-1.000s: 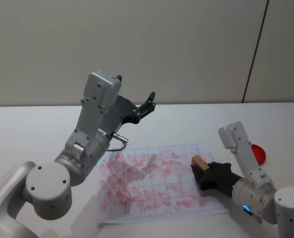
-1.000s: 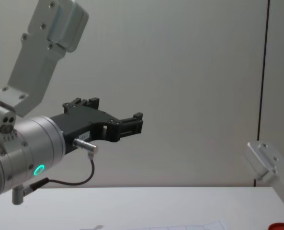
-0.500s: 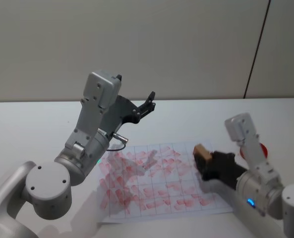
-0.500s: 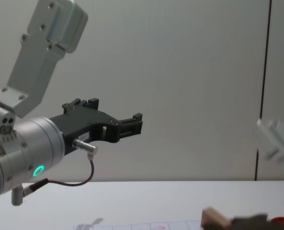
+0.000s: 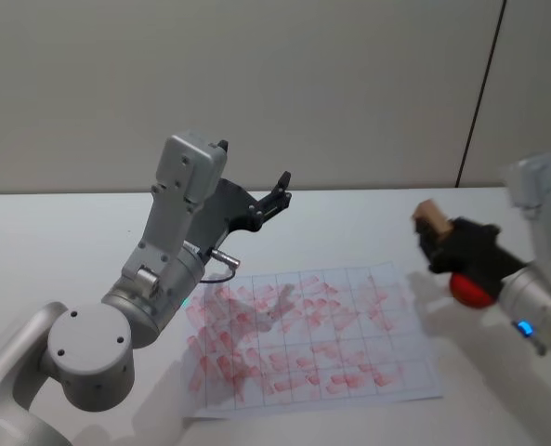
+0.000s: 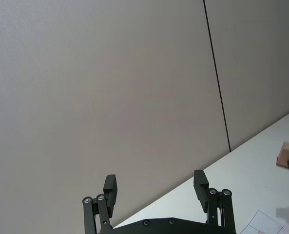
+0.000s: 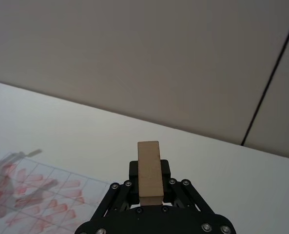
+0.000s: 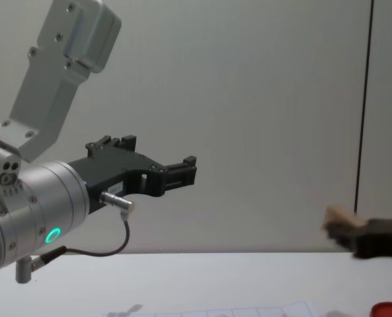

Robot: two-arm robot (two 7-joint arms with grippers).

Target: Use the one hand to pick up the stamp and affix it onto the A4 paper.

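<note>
Right hand (image 5: 435, 234): raised above the counter (image 5: 61, 232), off past the right edge of the paper; its dark fingers are clamped on the wooden stamp.
Stamp (image 7: 149, 168): a light tan wooden block pinched between the right fingers, sticking out beyond their tips and pointing toward the wall. It touches nothing else.
Red disc (image 5: 468, 290): a flat red round piece on the counter, directly beneath the right fingers and partly hidden by them. It may be an ink pad; I cannot tell.
Paper (image 5: 349, 353): a white sheet with ruled boxes, flat on the counter, below and to the left of the right fingers. Most boxes already carry smeared pink marks.
Left hand (image 6: 155, 187): parked in the air above the far left corner of the paper, its fingers spread wide and holding nothing.
Wall (image 7: 134, 58): plain and pale, beyond both sets of fingertips.
Risks, as I judge them: the stamp juts well out from the fingers, so pressing down at a tilt could twist it in the grip and smear the print. Landing on an already marked box would blur both prints. Pressing sideways could drag the loose paper across the counter.
</note>
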